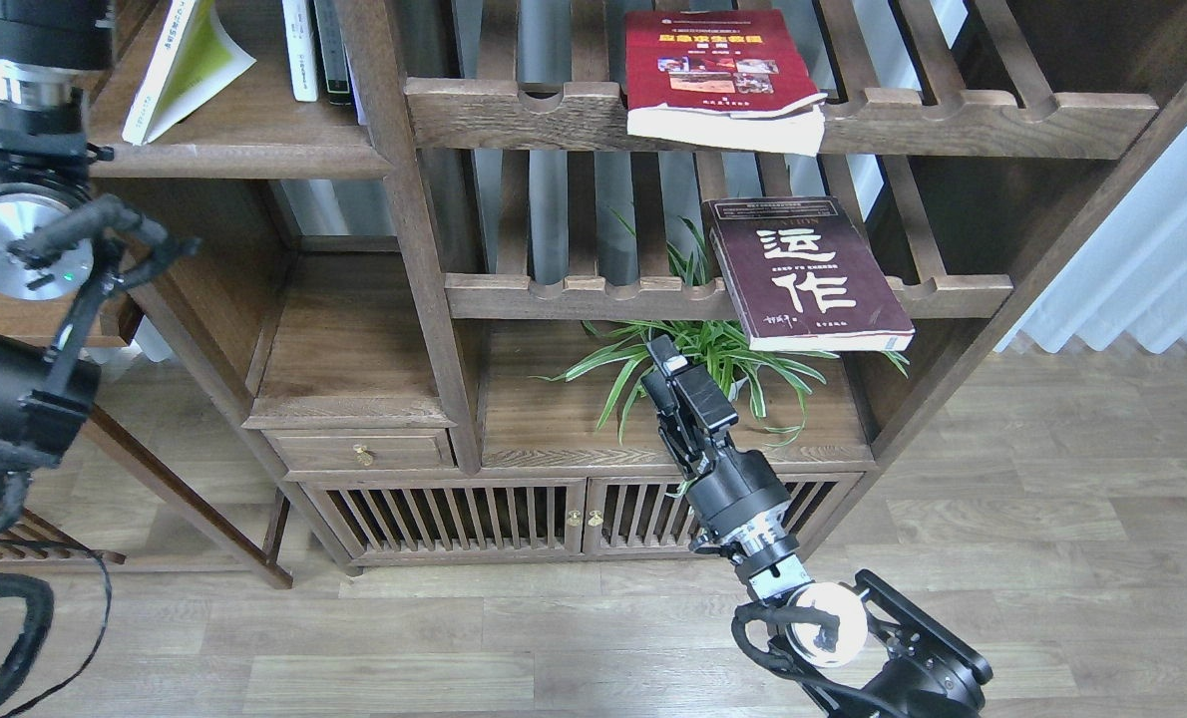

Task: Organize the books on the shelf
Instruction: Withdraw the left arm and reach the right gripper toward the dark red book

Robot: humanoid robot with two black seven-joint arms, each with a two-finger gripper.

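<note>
- Head view: the right gripper (665, 361) was at lower centre of the frame, in front of the potted plant (698, 374); whether its fingers were apart or together could not be told.
- The left gripper was only partly visible.
- The yellow book (180, 62) leaned on the solid shelf (244, 158), upper left.
- The red book (718, 75) lay on the top slatted rack (953, 115).
- The maroon book (808, 274) lay on the rack below, overhanging its front rail.

Maroon book (808, 274) cover: large white "运作"; other titles unreadable.
</note>
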